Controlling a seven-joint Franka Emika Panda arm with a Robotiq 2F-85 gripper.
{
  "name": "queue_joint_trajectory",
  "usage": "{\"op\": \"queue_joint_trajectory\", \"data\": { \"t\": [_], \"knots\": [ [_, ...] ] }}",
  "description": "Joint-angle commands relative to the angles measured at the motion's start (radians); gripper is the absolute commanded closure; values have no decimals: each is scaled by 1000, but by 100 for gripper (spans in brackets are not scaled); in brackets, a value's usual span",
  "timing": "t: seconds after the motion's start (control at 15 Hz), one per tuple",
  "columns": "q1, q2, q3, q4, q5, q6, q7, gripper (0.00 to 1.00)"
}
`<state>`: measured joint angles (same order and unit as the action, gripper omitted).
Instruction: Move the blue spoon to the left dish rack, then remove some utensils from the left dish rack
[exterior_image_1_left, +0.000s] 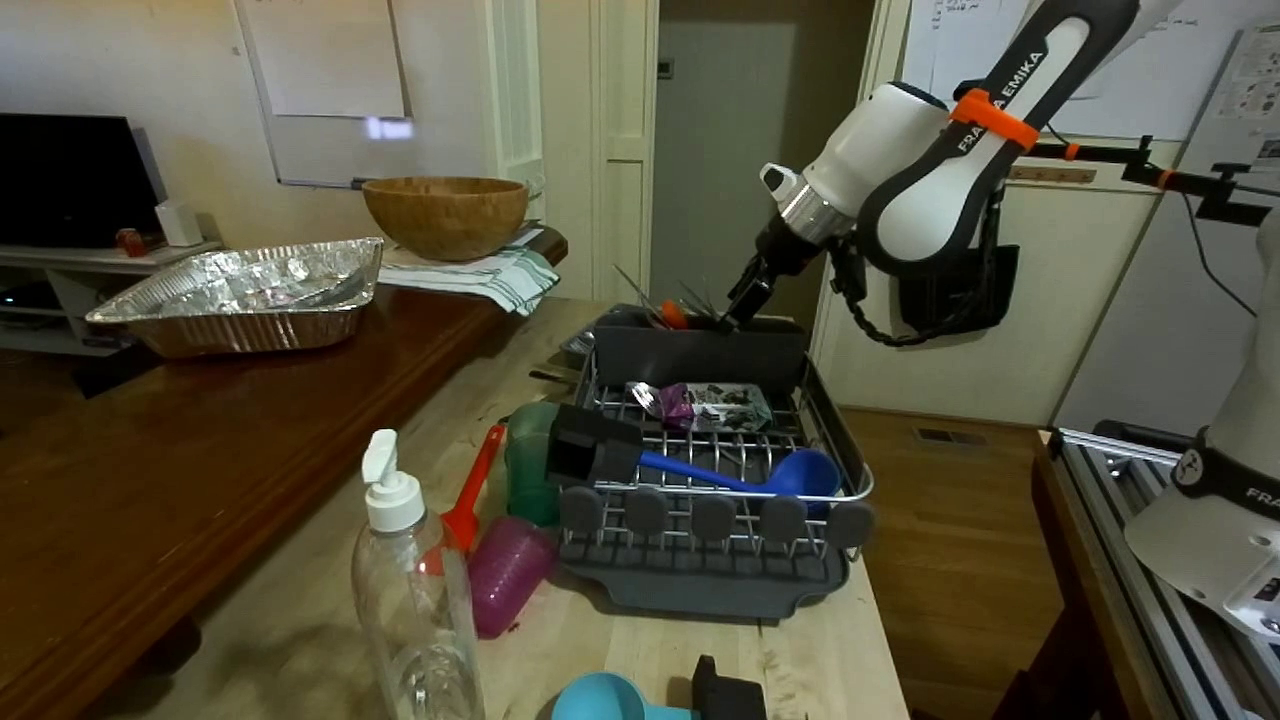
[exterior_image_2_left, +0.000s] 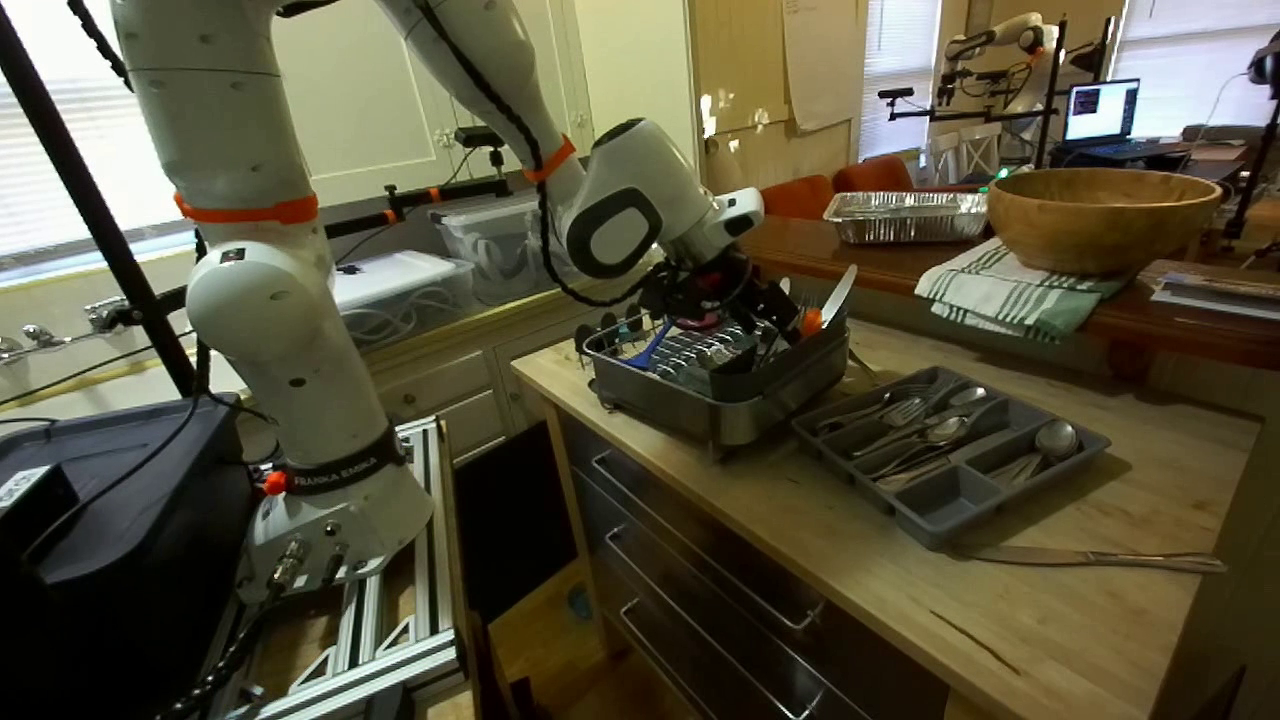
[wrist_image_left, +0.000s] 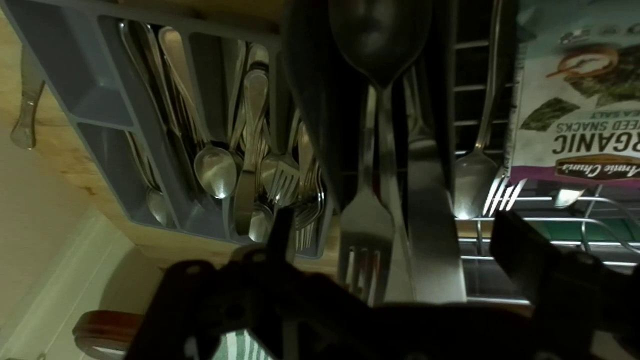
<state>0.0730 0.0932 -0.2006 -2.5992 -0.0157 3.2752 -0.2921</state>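
The blue spoon (exterior_image_1_left: 805, 472) lies across the front of the dark grey dish rack (exterior_image_1_left: 700, 588); it also shows in an exterior view (exterior_image_2_left: 648, 348). It is out of the wrist view. My gripper (exterior_image_1_left: 738, 308) is at the dark utensil holder (exterior_image_1_left: 690, 360) along the rack's end, away from the blue spoon. In the wrist view my gripper (wrist_image_left: 395, 230) is open, its fingers apart on both sides of upright utensils: a fork (wrist_image_left: 367, 220), a knife (wrist_image_left: 432, 220) and a large spoon (wrist_image_left: 380, 35). No grip on them shows. An orange item (exterior_image_2_left: 810, 322) stands among them.
A grey cutlery tray (exterior_image_2_left: 950, 505) full of utensils stands beside the rack, with a loose knife (exterior_image_2_left: 1100, 560) near it. A snack pack (exterior_image_1_left: 730, 405) lies in the rack. A purple cup (exterior_image_1_left: 510, 575), red utensil (exterior_image_1_left: 475, 490) and soap bottle (exterior_image_1_left: 415, 600) stand close by.
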Motion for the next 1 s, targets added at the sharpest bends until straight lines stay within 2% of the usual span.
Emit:
{"op": "queue_joint_trajectory", "data": {
  "t": [0.0, 0.2, 0.33, 0.4, 0.53, 0.73, 0.93],
  "knots": [
    [3, 11, 15, 2, 15, 38, 23, 0],
    [18, 36, 9, 14, 23, 82, 26, 0],
    [39, 63, -21, 27, 47, 112, 11, 3],
    [52, 75, -38, 33, 67, 124, 2, 24],
    [84, 101, -76, 42, 112, 143, -18, 28],
    [130, 128, -116, 51, 154, 152, -31, 54],
    [156, 126, -115, 49, 150, 134, -19, 75]
  ]
}}
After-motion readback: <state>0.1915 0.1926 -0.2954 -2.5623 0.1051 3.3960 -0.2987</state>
